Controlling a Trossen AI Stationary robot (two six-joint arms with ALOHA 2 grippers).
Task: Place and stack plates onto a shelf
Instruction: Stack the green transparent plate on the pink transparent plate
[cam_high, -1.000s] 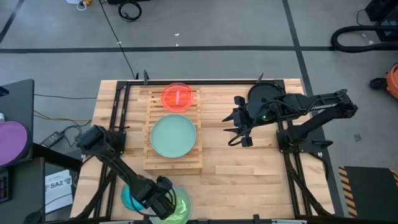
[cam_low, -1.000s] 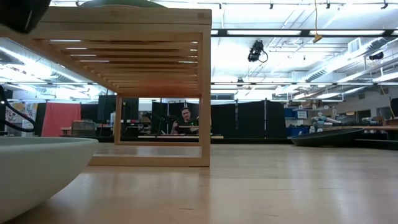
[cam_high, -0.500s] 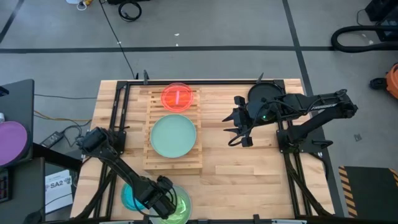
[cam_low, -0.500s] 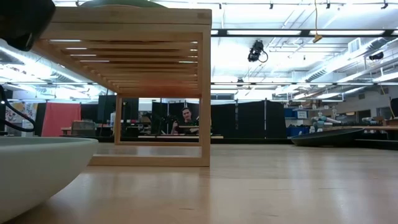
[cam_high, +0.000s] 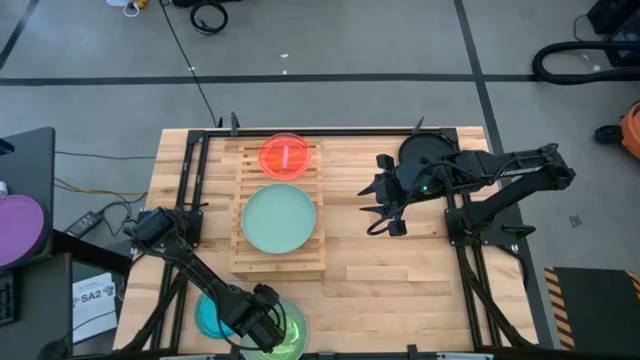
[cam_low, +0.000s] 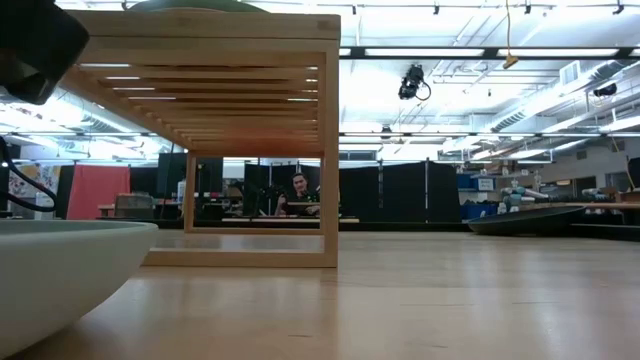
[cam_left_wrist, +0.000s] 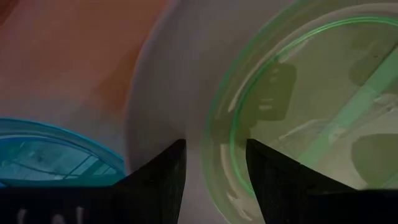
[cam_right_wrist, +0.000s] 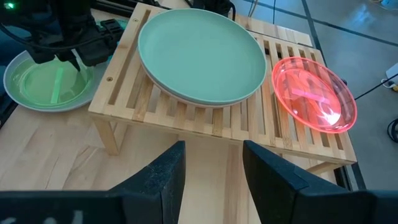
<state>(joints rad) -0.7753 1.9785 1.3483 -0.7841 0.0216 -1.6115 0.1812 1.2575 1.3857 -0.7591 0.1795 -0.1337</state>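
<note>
We see mint plate (cam_high: 279, 219) and red plate (cam_high: 286, 156) already on shelf (cam_high: 248, 262). Green plate (cam_high: 290, 332) and blue plate (cam_high: 209, 316) left on tabletop (cam_high: 400, 280) near edge. Left gripper (cam_high: 262, 322) over them, jaws open, empty. Right gripper (cam_high: 383, 210) waits beside shelf, jaws open.

On the shelf (cam_high: 279, 208) sit a mint-green plate (cam_high: 279, 219) and, at its far end, a red plate (cam_high: 286, 156). The left gripper (cam_high: 262, 322) hangs over green and blue plates (cam_high: 250, 326) nearer than the shelf; the right gripper (cam_high: 384, 207) waits to the shelf's right.
</note>
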